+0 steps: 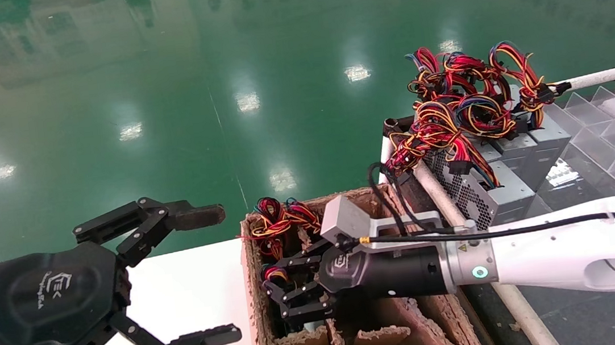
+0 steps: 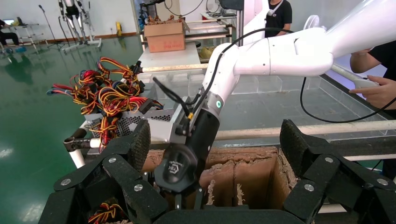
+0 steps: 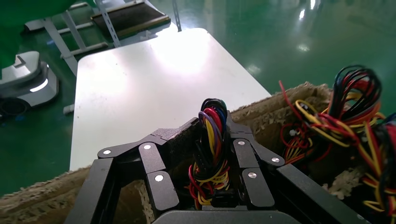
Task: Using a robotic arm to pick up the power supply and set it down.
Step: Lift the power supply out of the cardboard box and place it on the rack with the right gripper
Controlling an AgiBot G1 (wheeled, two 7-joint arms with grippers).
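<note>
Right tool point(image 1: 275, 290), black two-finger linkage type on the white tubular arm point(image 1: 567, 251), is down inside the brown cardboard divider box point(image 1: 359, 338), in a compartment at the box's left side. Its fingers point(image 3: 159, 179) are drawn narrow, pinching a bundle of red, yellow, purple & black wires point(image 3: 210, 154) that stands up between them. The metal body those wires belong to is hidden below the tool in that compartment, so can't tell how it sits. More loose wire bundles point(image 1: 281, 218) stick up from the box's far-left corner, just beside the tool.

Left tool point(image 1: 181, 280), same black linkage type, hangs spread wide over the white counter point(image 1: 195, 298) left of the box, holding nothing, well apart from the box contents.

Right of the box & beyond it, several silver-grey rectangular metal power supplies point(image 1: 505, 174) w/ perforated vent sides sit stacked on a rack w/ white tube rails point(image 1: 441, 193), their wire tangles point(image 1: 465, 98) piled on top. Clear plastic divider trays point(image 1: 612, 135) lie right of that stack. Green glossy floor point(image 1: 216, 62) beyond the box.
</note>
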